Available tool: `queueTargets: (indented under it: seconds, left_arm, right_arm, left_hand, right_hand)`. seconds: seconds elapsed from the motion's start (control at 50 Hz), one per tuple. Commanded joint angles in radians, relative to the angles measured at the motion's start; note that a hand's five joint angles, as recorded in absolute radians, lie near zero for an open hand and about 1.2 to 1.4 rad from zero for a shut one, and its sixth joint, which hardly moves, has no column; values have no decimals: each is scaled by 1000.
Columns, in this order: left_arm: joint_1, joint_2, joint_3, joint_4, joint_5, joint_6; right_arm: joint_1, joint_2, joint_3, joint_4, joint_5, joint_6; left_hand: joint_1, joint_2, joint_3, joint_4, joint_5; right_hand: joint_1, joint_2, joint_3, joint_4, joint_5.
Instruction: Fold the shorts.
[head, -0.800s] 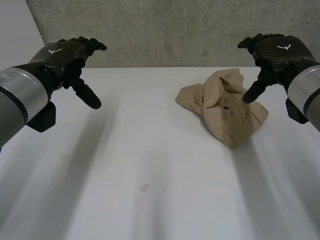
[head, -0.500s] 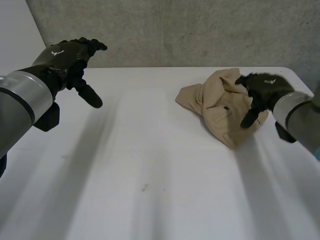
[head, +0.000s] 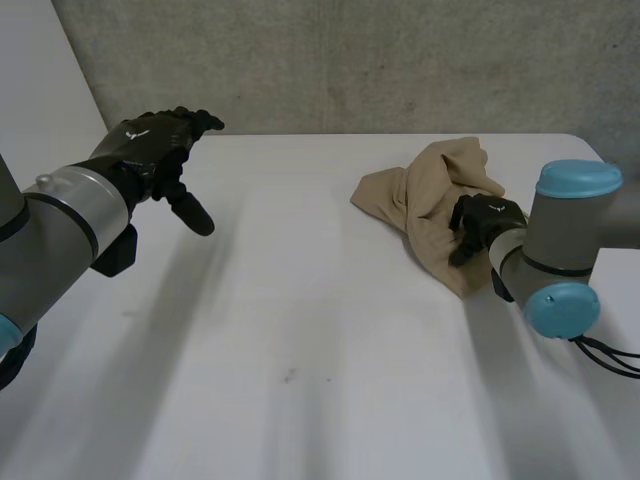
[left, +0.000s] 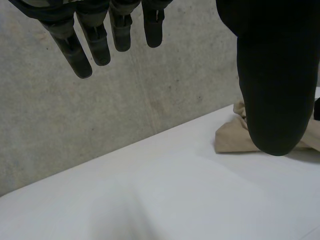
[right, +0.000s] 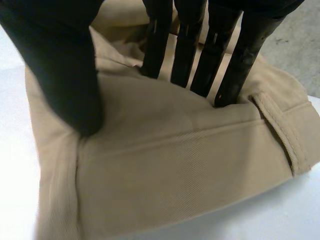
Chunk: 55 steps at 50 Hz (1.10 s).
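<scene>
Tan shorts (head: 425, 205) directly beneath the half-curled right hand (head: 478, 220).

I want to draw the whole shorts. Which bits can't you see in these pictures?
Head view: the right arm covers the side of the shorts beneath it and much of the right hand.
Right wrist view: the shorts run past the edges; the fingers cover the cloth behind them.
Left wrist view: the left hand hides part of the shorts with its thumb.

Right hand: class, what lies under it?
The crumpled tan shorts lie under the right hand, its half-curled fingers and thumb pressing the cloth. The table beneath that spot is covered.
</scene>
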Motion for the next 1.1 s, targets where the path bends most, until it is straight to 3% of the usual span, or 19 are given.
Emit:
queueTargets:
  seconds: [0.02,0.1,0.14,0.22,0.24,0.26,0.34,0.46,0.64,0.78,0.86,0.88,0.92,1.0,1.1]
  left_arm:
    - [0,-8,-1,13,-1,0]
    - [-3,-10,-3,28,0,-2]
    - [-8,-12,-6,47,0,1]
    - [-8,-39,-21,179,0,5]
    - [-9,-45,-21,203,0,6]
    - [-9,-59,-21,247,2,6]
    - [-11,-100,-14,326,6,9]
    - [-32,-243,31,403,42,113]
    - [-158,-436,68,441,220,274]
    - [-247,-513,64,463,298,288]
    - [-262,-541,71,450,344,293]
    - [-261,-553,78,438,365,307]
    - [-261,-555,86,440,356,320]
    - [-227,-542,126,450,272,366]
    - [-147,-438,108,521,19,382]
  right_arm:
    - [15,24,-85,-10,33,-27]
    - [29,-106,-55,2,23,-60]
    - [33,-266,28,21,-1,-109]
    - [39,-369,91,48,-49,-172]
    - [59,-488,155,132,-125,-284]
    - [67,-512,169,163,-144,-316]
    - [91,-579,206,286,-200,-425]
    - [208,-686,275,482,-265,-590]
    - [256,-800,378,510,-270,-656]
    - [283,-809,416,512,-270,-659]
    - [273,-812,410,506,-259,-658]
    - [271,-812,404,504,-256,-656]
    - [269,-811,398,506,-254,-656]
    - [247,-808,379,502,-251,-660]
    - [210,-773,341,480,-222,-656]
  left_hand:
    - [-8,-12,-40,-29,-40]
    - [-8,-12,-40,-29,-40]
    - [-8,-12,-40,-29,-40]
    - [-2,-6,-34,-23,-34]
    - [-2,-6,-34,-23,-34]
    - [1,-3,-31,-20,-31]
    - [1,-3,-31,-20,-31]
    - [1,-3,-31,-20,-31]
    - [-8,-12,-40,-29,-40]
    - [10,5,-22,-12,-22]
    - [230,226,198,209,198]
    - [794,790,762,772,762]
    - [1179,1175,1148,1158,1147]
    - [1213,1209,1181,1192,1181]
    - [1213,1209,1181,1192,1181]
  right_hand:
    - [680,538,546,544,579]
    - [680,538,546,544,579]
    - [680,538,546,544,579]
    - [680,538,546,544,579]
    - [680,538,546,544,579]
    - [680,538,546,544,579]
    - [680,538,546,544,579]
    - [680,538,546,544,579]
    - [680,538,546,544,579]
    - [680,538,546,544,579]
    - [680,538,546,544,579]
    - [680,538,546,544,579]
    - [680,538,546,544,579]
    - [680,538,546,544,579]
    - [680,538,546,544,579]
